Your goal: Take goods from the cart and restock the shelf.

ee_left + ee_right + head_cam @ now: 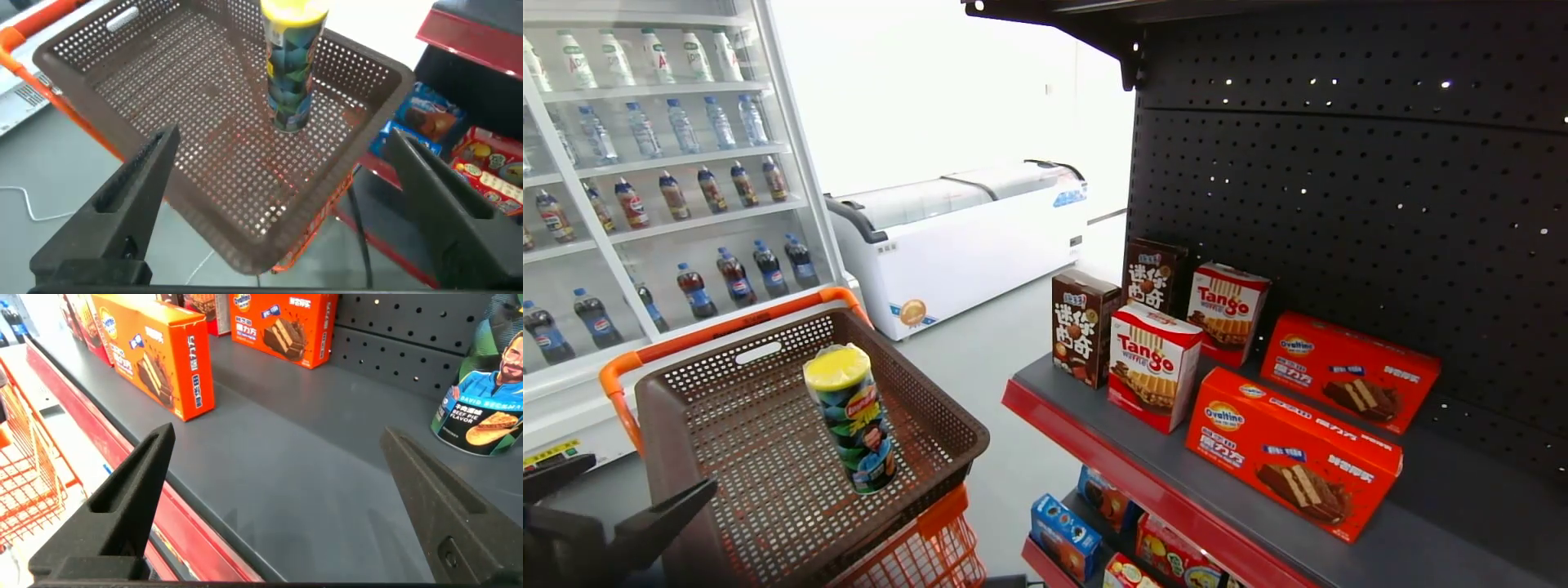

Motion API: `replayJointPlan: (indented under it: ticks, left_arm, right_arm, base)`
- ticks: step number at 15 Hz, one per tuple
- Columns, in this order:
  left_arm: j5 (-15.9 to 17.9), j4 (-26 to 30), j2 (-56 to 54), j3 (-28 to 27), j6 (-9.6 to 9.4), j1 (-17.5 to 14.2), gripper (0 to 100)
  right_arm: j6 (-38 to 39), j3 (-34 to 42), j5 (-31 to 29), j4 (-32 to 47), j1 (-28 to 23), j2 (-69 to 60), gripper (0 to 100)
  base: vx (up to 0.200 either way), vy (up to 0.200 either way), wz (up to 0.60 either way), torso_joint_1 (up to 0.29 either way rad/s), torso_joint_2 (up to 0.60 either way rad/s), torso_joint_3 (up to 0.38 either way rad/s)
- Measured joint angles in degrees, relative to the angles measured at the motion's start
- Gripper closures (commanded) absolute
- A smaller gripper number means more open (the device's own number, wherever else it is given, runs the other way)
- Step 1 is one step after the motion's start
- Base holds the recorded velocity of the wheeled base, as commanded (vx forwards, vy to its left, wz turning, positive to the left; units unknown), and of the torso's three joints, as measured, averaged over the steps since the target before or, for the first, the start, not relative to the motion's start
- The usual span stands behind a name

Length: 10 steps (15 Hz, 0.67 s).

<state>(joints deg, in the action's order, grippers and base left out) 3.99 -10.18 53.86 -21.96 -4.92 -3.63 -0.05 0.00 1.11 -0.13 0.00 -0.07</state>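
A tall chips can [852, 418] with a yellow lid stands upright in the brown cart basket [727, 384]; the left wrist view has the can [290, 69] near the basket's far side. My left gripper [645, 482] hovers open above the basket's near corner, its fingers [122, 212] spread wide and empty, a short way from the can. My right gripper [278, 498] is open and empty over a bare stretch of the dark shelf board [310, 474]. A second chips can [482, 392] stands on that shelf by the pegboard back.
Orange cake boxes [1294, 449], wafer boxes [1152, 376] and brown snack boxes [1082, 327] line the shelf [1045, 384] with its red front edge. Lower shelves hold more packs [1066, 535]. A drinks fridge [645, 163] and a chest freezer [964, 237] stand behind the cart.
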Motion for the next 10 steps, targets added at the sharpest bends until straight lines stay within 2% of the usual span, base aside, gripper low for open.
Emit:
replayJointPlan:
  ticks: [3,10]
  left_arm:
    - [0.1,-6.6,8.9,-0.7,-0.77,0.8,0]
    - [0.1,-25.9,30.5,-1.5,-0.65,1.5,0]
  right_arm:
    - [0.0,0.0,0.0,0.0,0.0,0.0,0]
    - [0.0,0.0,0.0,0.0,0.0,0.0,0]
  base:
    - [0.0,0.0,0.0,0.0,0.0,0.0]
    - [0.0,0.0,0.0,0.0,0.0,0.0]
